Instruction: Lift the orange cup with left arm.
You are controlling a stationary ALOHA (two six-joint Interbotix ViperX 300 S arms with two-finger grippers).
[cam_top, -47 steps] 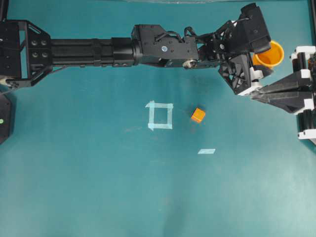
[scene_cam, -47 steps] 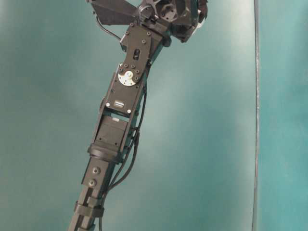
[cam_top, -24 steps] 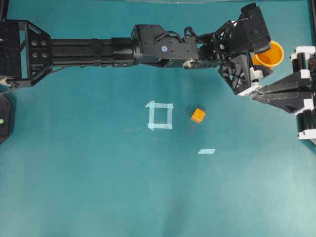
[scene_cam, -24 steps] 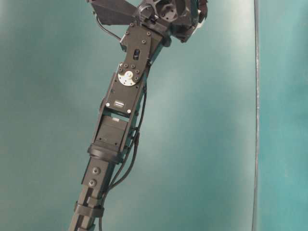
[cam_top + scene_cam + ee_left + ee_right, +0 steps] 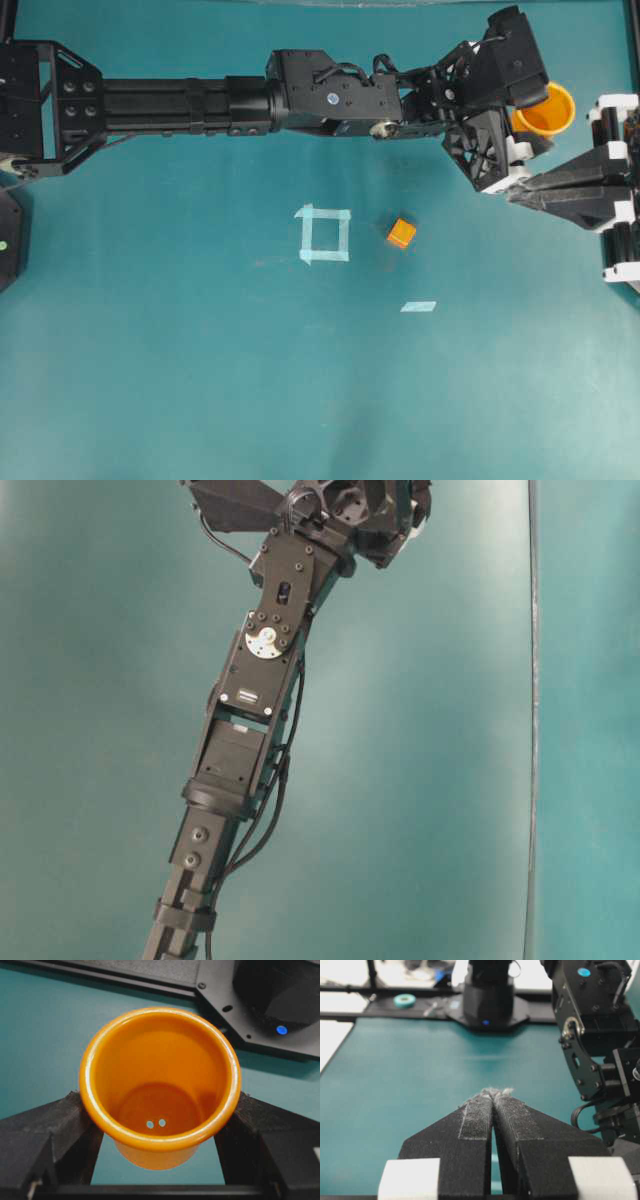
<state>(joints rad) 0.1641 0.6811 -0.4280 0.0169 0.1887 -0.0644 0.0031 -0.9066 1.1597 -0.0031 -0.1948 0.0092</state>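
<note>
Stretching from the left edge across the top of the green table [image 5: 200, 380], the left arm [image 5: 180, 100] reaches the far right corner, where its gripper [image 5: 159, 1160] clasps the orange cup [image 5: 160, 1080] between both fingers [image 5: 45, 1130], upright. Below lie a tape square [image 5: 325, 234], a small orange cube [image 5: 401, 233] and a tape strip [image 5: 418, 306]. Farthest right, the right gripper [image 5: 493, 1096] rests pinched closed on nothing.

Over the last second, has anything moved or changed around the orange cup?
Nothing visibly changed. The left tool stays closed on the orange cup, one finger on each side of its wall, up near the far right of the teal table. The right tool stays shut nearby. The orange cube and the tape square lie where they were.
</note>
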